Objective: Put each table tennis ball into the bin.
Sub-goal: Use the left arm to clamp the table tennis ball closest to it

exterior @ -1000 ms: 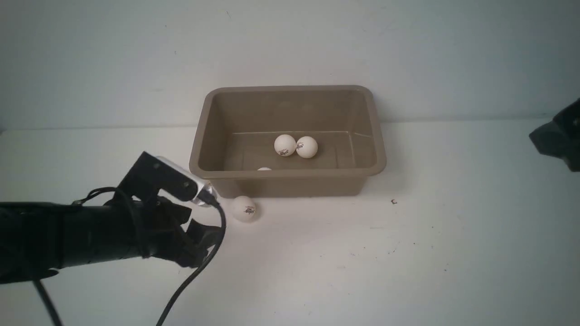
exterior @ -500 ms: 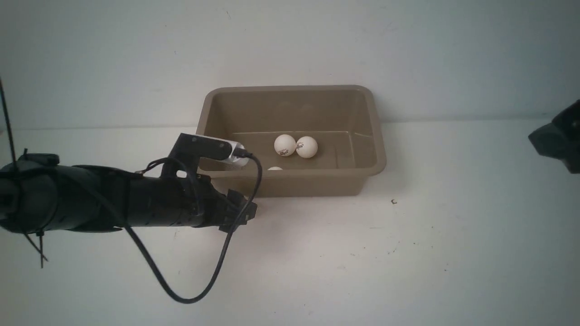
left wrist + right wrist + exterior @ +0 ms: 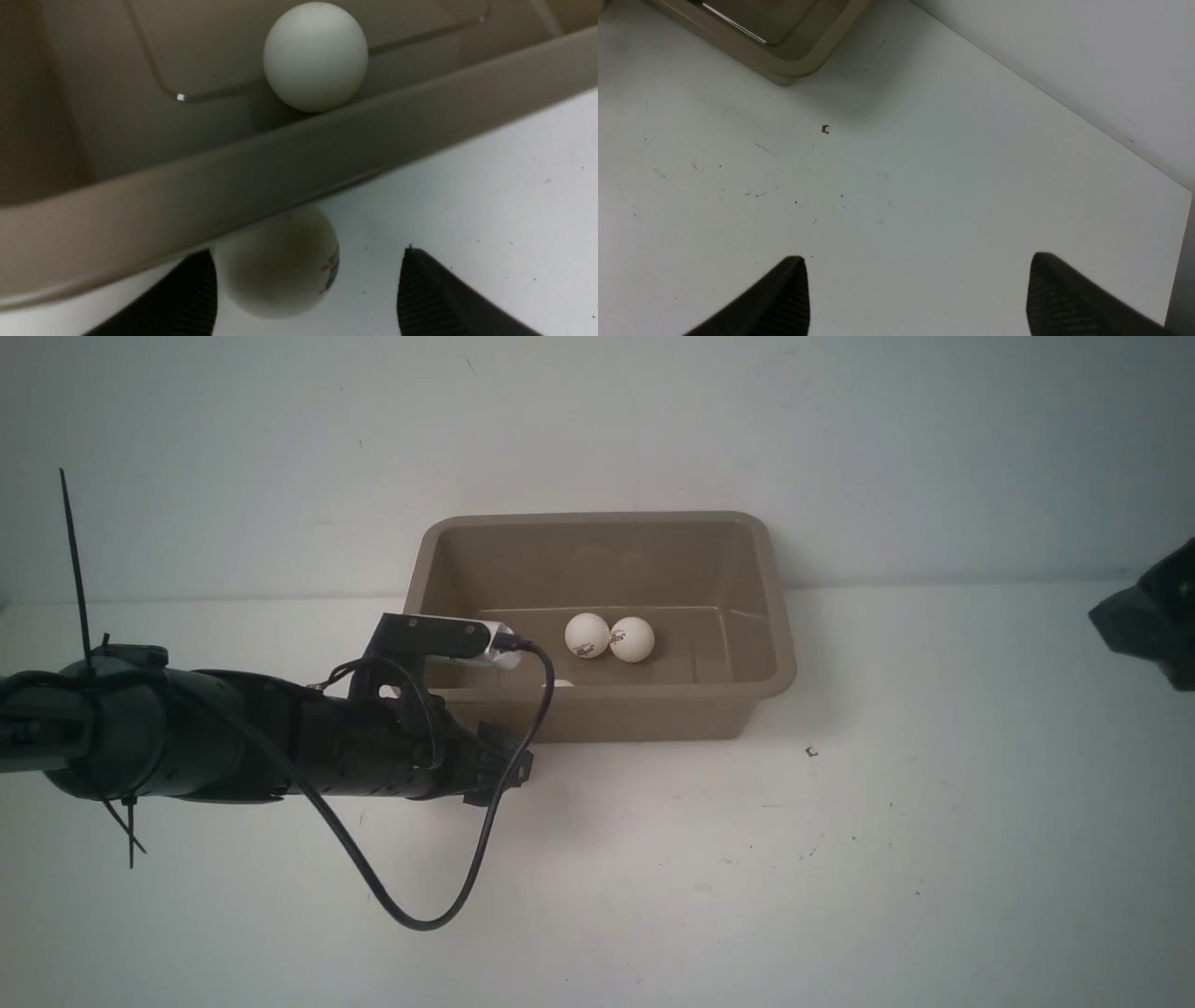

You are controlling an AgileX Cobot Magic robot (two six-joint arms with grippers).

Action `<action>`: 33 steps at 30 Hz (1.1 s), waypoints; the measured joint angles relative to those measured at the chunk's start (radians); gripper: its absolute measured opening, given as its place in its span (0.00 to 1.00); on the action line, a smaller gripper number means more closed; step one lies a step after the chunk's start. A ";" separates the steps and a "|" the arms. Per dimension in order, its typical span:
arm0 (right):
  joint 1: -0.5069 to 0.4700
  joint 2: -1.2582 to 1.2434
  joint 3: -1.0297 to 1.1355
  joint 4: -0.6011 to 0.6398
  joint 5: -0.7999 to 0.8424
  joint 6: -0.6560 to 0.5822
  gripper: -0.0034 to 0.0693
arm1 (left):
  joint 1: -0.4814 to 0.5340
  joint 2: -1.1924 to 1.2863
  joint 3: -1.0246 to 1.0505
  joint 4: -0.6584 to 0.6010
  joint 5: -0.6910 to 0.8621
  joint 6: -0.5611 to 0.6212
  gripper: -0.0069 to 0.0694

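The taupe bin (image 3: 780, 616) stands mid-table. Two logo-printed table tennis balls (image 3: 586, 636) (image 3: 632, 638) lie touching on its floor, and a third ball (image 3: 560, 683) peeks over the near wall; the left wrist view shows that plain ball (image 3: 315, 56) against the wall. Another ball (image 3: 280, 261), with a printed logo, rests on the table under the bin's rim (image 3: 383, 135). My left gripper (image 3: 308, 249) is open around it: one finger is close beside it, the other stands well apart. In the front view the left gripper (image 3: 499, 767) hides this ball. My right gripper (image 3: 915, 298) is open over bare table.
A small dark speck (image 3: 811, 751) lies on the white table right of the bin's front. The right arm (image 3: 1153, 616) stays at the far right edge. The left arm's black cable (image 3: 420, 919) loops down in front. A wall rises behind the bin.
The left arm swung forward and right to the bin's front wall, and its gripper now covers the ball on the table. The right arm has not moved.
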 joint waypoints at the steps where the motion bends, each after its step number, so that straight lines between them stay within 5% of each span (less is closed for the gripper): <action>1: 0.000 0.000 0.000 0.000 0.000 0.000 0.83 | -0.001 0.000 0.000 0.000 0.001 -0.001 0.70; 7: 0.000 0.000 0.000 0.000 0.000 0.000 0.83 | -0.001 0.008 -0.002 0.000 -0.009 -0.001 0.67; 13: 0.000 0.000 0.000 -0.003 -0.002 0.000 0.83 | -0.001 0.060 -0.028 -0.002 0.000 0.000 0.50; 24: 0.000 0.000 0.000 -0.003 -0.002 0.000 0.83 | -0.002 0.049 -0.002 0.005 0.151 -0.015 0.50; 33: 0.000 0.000 0.000 -0.003 -0.002 0.000 0.83 | -0.002 -0.017 0.025 0.181 0.360 -0.086 0.50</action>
